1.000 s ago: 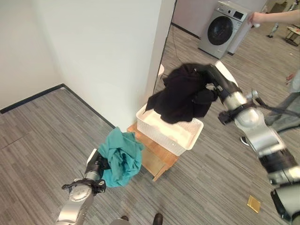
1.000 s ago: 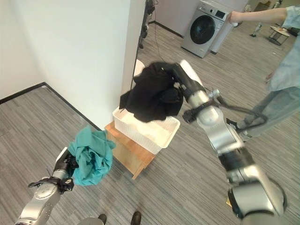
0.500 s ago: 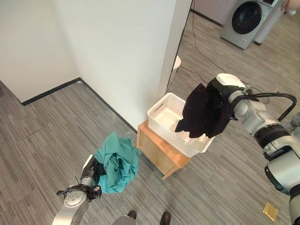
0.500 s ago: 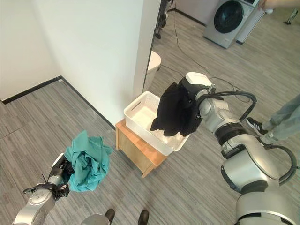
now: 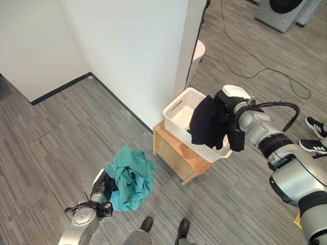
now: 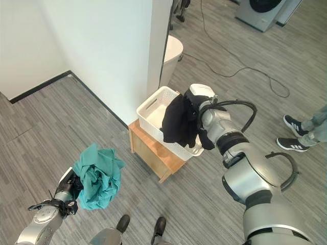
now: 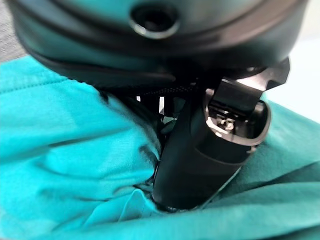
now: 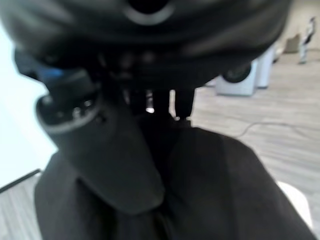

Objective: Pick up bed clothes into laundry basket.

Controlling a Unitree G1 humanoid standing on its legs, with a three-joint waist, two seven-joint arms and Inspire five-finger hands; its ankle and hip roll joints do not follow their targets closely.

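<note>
A black garment (image 5: 210,124) hangs from my right hand (image 5: 228,108), which is shut on it over the near rim of the white laundry basket (image 5: 180,115); part of the cloth drapes outside the rim. In the right wrist view the thumb (image 8: 107,155) presses into the black garment (image 8: 215,190). A teal garment (image 5: 130,177) is bunched in my left hand (image 5: 101,187), low at the left above the floor. The left wrist view shows the thumb (image 7: 210,155) dug into the teal garment (image 7: 65,165).
The basket stands on a small wooden table (image 5: 179,158) beside a white wall corner (image 5: 184,56). A white bin (image 5: 198,51) sits behind the corner. A washing machine (image 5: 286,10) is at the back right. A person's shoes (image 5: 317,135) are at the right, and a cord (image 5: 255,74) runs across the floor.
The camera has shifted. My right hand has brought the black garment lower and closer to the basket's near rim. The left hand still holds the teal garment.
</note>
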